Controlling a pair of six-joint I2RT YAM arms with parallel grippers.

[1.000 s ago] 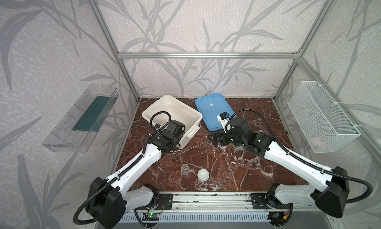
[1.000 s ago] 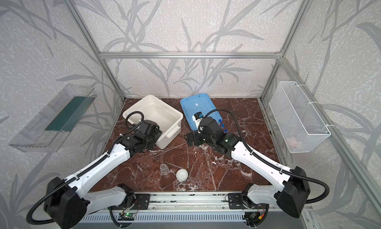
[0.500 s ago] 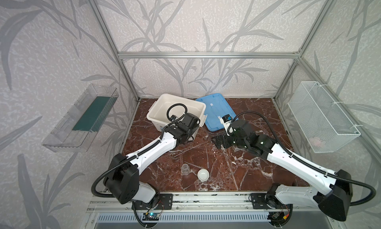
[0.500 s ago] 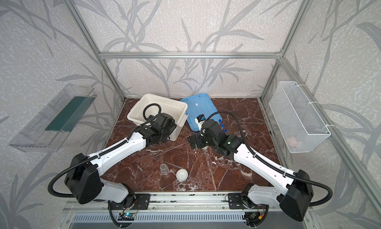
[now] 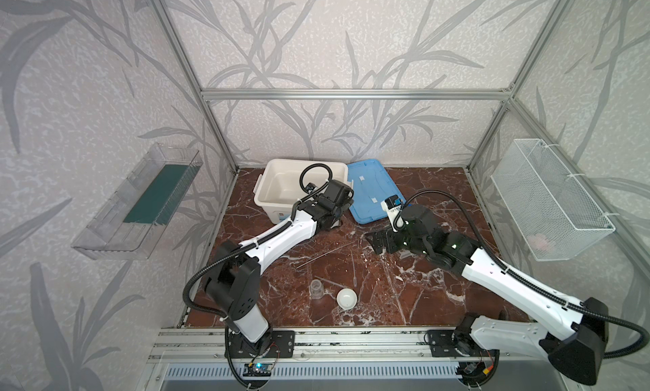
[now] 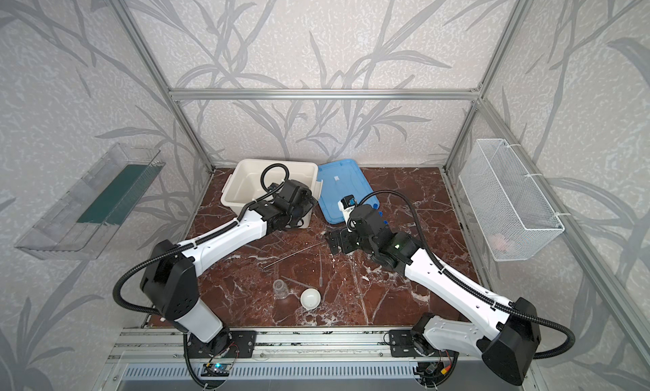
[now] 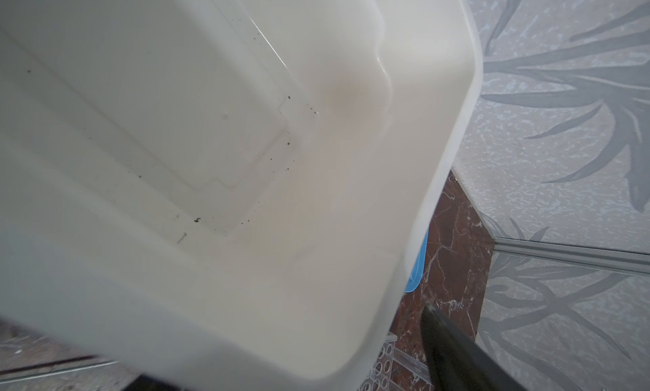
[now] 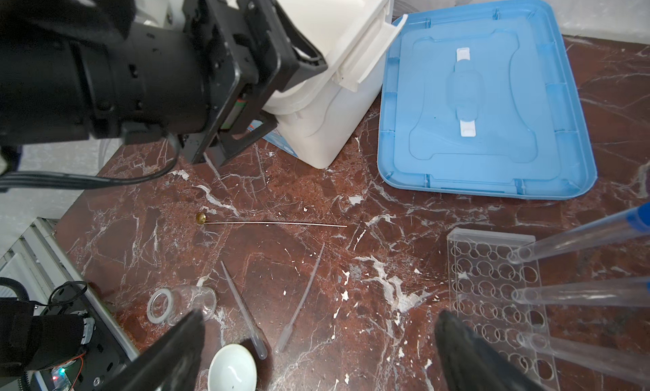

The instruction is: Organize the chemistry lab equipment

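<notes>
Test tubes [image 8: 577,239]: three counted, clear, with blue caps, standing in holes along one edge of a single clear grid-holed rack [image 8: 485,301], at about 3 o'clock on the table [image 5: 432,195], beneath the right arm.

One thin metal rod [image 8: 281,223] with a small ball end, flat near the middle. Two clear droppers [image 8: 242,308], flat as well, between the middle and 6 o'clock, apart from each other. One small clear glass jar [image 5: 316,289] at 7 o'clock, near one small round white dish [image 5: 346,297] at 6 o'clock, not touching it.

One big white tub [image 5: 267,181] at 11 o'clock, with dark specks on its floor. One blue lid [image 5: 373,195], flat at 12 o'clock, just beside the tub.

Writing: one small label [image 5: 281,216] on the tub's front wall, too small to read. Two plain white tabs on the lid, without lettering.

Left claw [image 5: 336,217] spread wide astride the tub's near corner, one finger [image 7: 453,350] visibly clear of the wall, gripping nothing. Right claw [image 8: 316,340] spread wide and empty, hanging over the table between droppers and rack.
</notes>
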